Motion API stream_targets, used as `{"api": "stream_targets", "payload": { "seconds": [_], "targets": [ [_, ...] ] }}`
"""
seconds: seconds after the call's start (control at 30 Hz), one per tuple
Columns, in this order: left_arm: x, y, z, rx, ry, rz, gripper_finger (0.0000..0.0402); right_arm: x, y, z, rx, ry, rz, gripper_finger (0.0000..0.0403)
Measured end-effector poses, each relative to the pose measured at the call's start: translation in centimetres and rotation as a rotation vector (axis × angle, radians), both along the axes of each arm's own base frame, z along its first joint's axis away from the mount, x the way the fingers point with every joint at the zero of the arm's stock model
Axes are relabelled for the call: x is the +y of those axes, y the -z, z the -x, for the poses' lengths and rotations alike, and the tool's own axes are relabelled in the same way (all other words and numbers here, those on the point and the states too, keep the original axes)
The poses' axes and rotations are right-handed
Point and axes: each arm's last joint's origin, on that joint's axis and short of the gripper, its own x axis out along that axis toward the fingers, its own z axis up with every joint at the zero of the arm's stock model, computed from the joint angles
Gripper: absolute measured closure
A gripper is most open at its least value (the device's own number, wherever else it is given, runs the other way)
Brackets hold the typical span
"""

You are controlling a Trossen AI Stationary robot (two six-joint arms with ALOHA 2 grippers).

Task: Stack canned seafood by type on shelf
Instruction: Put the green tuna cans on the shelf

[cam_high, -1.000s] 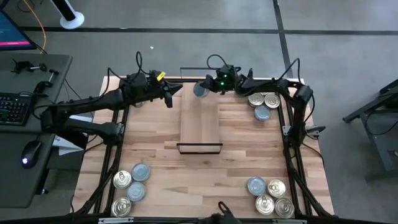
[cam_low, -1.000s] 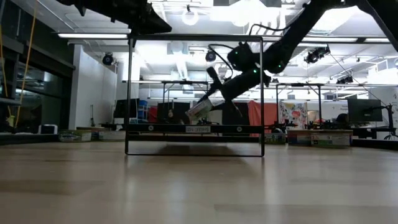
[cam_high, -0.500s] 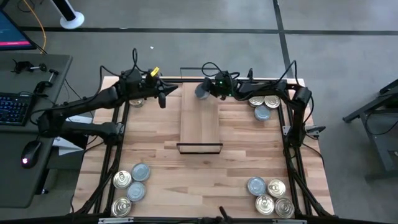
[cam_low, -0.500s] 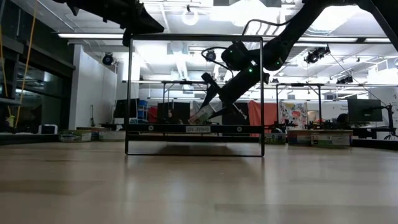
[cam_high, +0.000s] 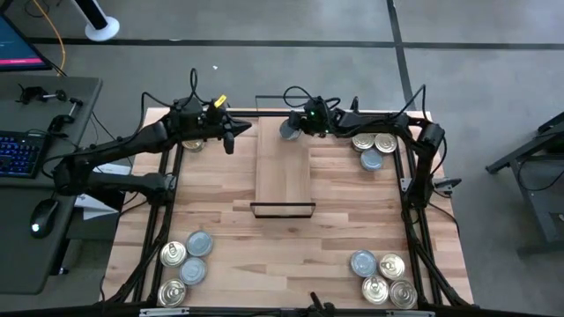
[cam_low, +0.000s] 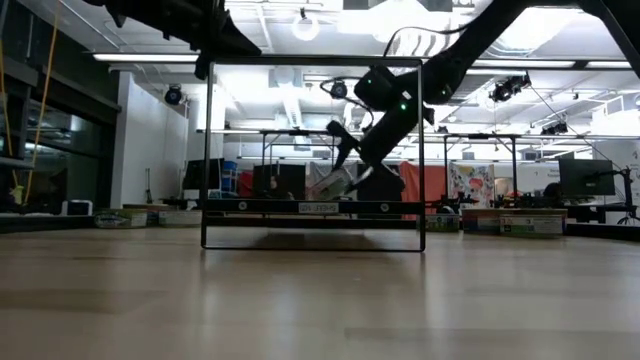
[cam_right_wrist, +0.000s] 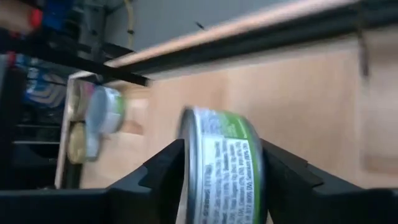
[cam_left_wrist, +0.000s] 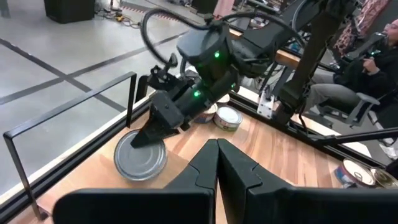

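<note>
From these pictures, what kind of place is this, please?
Probably a robotics lab or workshop: a wooden table with mounted arms, a desk with keyboard beside it, and a large hall with ceiling lights behind.

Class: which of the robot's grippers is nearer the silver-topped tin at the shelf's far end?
Right. The right gripper has its fingers either side of the tin; the left gripper hangs apart, just left of the shelf's far end.

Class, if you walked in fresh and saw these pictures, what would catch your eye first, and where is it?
First, the right gripper at the shelf's far end, a silver-topped tin between its fingers. Next, the left gripper, shut and empty, hovers just left of that end. Then clusters of tins sit in the table's corners, such as the near-left group.
</note>
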Motion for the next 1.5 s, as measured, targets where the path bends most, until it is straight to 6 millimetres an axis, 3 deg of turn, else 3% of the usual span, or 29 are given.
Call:
{"api": "stream_targets", "payload": {
  "seconds": [0.1, 0.3, 0.53, 0.73, 0.83, 1.0, 1.5],
  "targets": [
    [0.0, -0.1, 0.0, -0.012, -0.010, -0.009, 0.0401, -0.3, -1.7, -0.8, -0.010, -0.055, 0.053, 0.0227],
    [0.1, -0.2, 0.0, -0.021, -0.011, -0.013, 0.0402, -0.8, -3.6, -0.9, 0.139, -0.132, 0.106, 0.0227],
    [0.1, -0.2, 0.0, -0.030, -0.026, 0.017, 0.0401, -0.8, -3.6, -0.2, 0.261, -0.203, 0.138, 0.0227],
    [-0.1, -0.4, 0.0, -0.033, -0.019, 0.007, 0.0401, 0.6, -3.7, 0.3, 0.398, -0.374, 0.176, 0.0230],
    [-0.2, -0.2, 0.0, -0.020, -0.014, 0.014, 0.0401, 1.3, -3.2, 0.5, 0.468, -0.455, 0.179, 0.0261],
    [-0.2, -0.1, 0.0, -0.011, -0.014, 0.018, 0.0401, 1.8, -2.1, 0.7, 0.488, -0.493, 0.198, 0.0385],
    [-0.2, -0.2, 0.0, -0.020, -0.023, 0.010, 0.0402, 1.7, -1.0, -0.4, 0.439, -0.461, 0.180, 0.0402]
  ]
}}
